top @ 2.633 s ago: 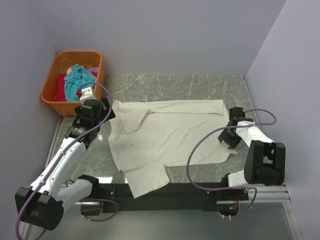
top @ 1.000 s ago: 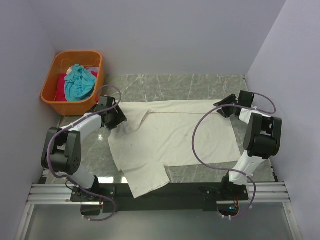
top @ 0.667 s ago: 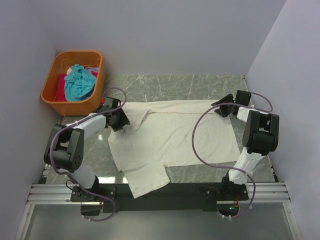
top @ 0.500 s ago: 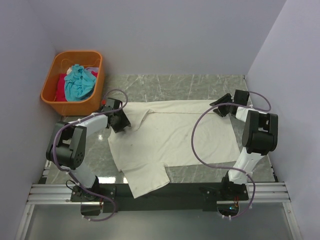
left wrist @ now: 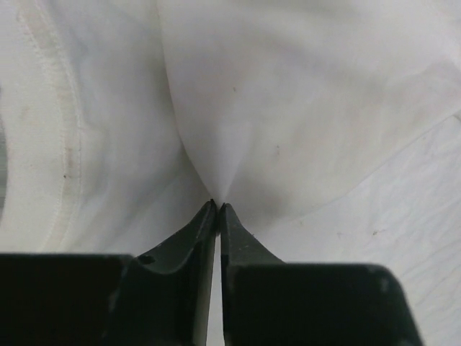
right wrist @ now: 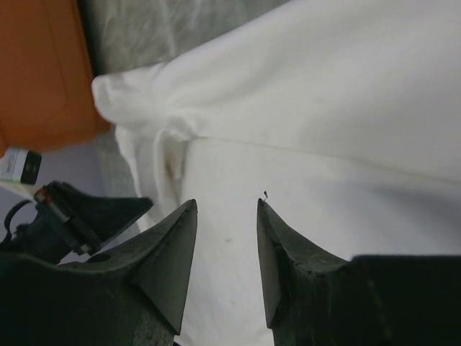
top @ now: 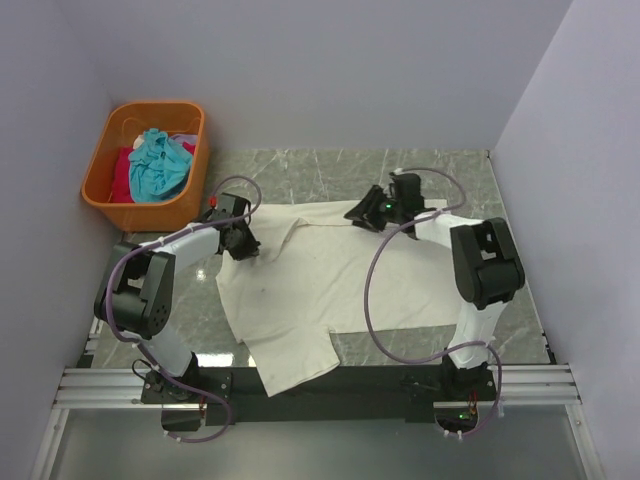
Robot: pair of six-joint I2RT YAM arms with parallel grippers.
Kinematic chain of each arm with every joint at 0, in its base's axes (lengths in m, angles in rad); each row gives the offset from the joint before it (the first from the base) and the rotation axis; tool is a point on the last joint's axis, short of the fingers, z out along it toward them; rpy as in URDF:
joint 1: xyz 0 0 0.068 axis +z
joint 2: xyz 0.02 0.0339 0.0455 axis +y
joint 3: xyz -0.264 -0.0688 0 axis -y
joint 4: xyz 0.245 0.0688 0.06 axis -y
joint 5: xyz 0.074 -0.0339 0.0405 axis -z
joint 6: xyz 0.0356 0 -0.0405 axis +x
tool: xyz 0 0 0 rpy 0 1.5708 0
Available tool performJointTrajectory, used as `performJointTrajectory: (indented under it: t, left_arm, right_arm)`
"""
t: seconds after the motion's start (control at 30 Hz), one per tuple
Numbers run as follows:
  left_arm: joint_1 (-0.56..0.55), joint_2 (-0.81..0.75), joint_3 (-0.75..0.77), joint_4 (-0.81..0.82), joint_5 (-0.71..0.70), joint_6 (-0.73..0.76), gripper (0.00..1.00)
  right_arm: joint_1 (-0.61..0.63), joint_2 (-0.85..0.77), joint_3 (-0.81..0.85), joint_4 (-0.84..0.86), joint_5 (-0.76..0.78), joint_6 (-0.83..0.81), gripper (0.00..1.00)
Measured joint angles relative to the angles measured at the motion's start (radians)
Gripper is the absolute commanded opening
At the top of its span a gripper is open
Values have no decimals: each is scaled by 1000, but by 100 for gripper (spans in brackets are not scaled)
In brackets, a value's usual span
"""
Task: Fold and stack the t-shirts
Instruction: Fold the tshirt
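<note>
Cloth is now caught in the left pincer (left wrist: pixel 217 209). Its fingers, spread a second ago, have closed to a thin seam and pinch up a small tent of the cream t-shirt (top: pixel 330 270) at its far left corner, beside the turned-over sleeve. The right pincer (right wrist: pixel 225 207) has swung from the shirt's far right corner to the middle of its far edge. It hovers there with fingers spread and nothing between them. I judge a fold is being set up, with one side gripped and the other not yet.

The shirt lies spread flat across the marbled grey-green bench (top: pixel 300 165). It is soft matte cotton with faint specks and a stitched hem. A teal t-shirt (top: pixel 155 165) and a red t-shirt (top: pixel 122 172) sit crumpled in the smooth orange plastic basket (top: pixel 100 192) at the far left corner.
</note>
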Motion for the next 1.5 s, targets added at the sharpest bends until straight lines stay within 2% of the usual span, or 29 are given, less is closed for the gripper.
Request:
performJointTrajectory:
  t: [0.17, 0.33, 0.43, 0.97, 1.5]
  left_arm:
    - [0, -3, 21, -23, -20, 1, 1]
    - [0, -7, 63, -42, -43, 2, 1]
    - [5, -7, 81, -43, -50, 2, 1]
    - [24, -7, 106, -56, -51, 5, 1]
    - [24, -7, 106, -56, -49, 6, 1]
  right_arm:
    - [141, 100, 106, 66, -31, 43, 36]
    - [238, 214, 188, 110, -36, 94, 29]
    - [275, 264, 219, 123, -37, 119, 28]
    - [351, 374, 303, 164, -23, 198, 28]
    - [377, 410, 361, 119, 18, 198, 34]
